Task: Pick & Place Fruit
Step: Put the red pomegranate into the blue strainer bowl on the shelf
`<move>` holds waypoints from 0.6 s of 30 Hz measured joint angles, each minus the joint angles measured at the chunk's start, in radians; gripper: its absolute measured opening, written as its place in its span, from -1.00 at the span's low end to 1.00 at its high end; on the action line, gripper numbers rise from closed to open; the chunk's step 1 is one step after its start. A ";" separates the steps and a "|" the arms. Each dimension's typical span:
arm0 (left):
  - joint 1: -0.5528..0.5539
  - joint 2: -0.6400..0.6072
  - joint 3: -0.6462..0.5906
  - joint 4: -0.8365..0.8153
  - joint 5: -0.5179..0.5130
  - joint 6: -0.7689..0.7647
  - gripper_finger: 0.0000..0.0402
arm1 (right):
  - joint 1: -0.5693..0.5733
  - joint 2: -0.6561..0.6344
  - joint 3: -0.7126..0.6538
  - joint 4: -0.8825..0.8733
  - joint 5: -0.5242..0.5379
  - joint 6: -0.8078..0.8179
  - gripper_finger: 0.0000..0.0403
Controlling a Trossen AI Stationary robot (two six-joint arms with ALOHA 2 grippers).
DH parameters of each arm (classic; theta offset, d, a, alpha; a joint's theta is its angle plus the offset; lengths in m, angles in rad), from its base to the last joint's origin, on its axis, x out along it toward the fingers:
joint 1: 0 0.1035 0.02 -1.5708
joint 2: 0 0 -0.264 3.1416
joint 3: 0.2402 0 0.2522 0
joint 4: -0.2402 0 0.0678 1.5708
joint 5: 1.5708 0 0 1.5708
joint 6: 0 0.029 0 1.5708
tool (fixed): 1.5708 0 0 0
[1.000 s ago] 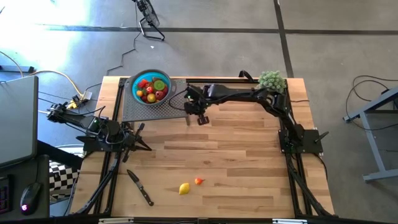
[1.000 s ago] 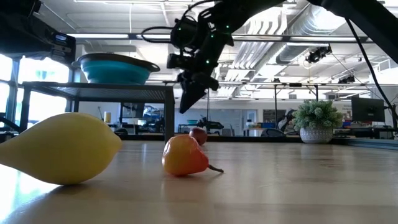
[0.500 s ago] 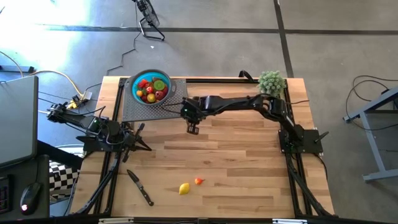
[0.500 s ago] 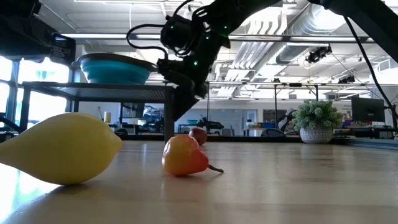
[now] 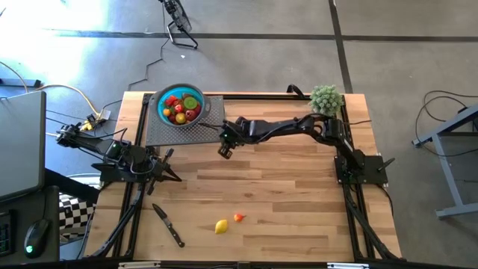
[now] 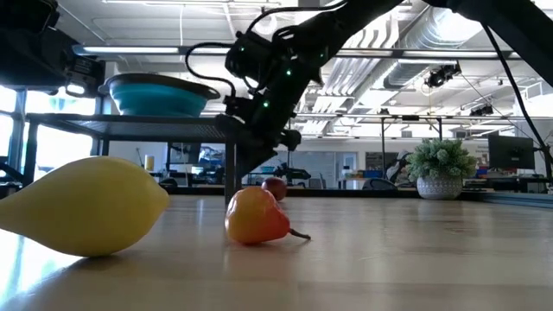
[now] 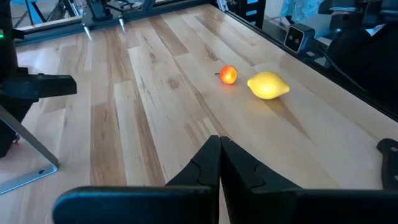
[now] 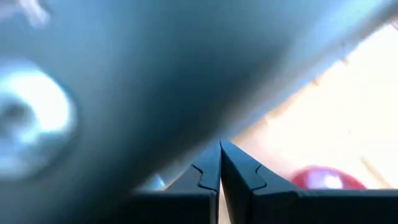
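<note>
The fruit, a small red piece [image 8: 326, 178] lying on the table just beyond the right gripper's [image 8: 220, 163] pressed-together fingertips, looks light, hard, smooth and roll-prone, so jaws should straddle its widest middle.

Your right gripper [image 5: 224, 149] is lower and closer to the perforated metal stand [image 5: 160, 133] than a second ago, having swung from beside the teal bowl [image 5: 196, 96] toward the stand's near corner. In the low view it now hangs beside the stand's leg, just above a small red fruit [image 6: 275, 187].
</note>
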 joint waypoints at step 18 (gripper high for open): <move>0.000 0.000 0.000 0.003 0.000 -0.007 -1.00 | -0.028 0.000 -0.001 -0.260 0.185 0.138 -0.99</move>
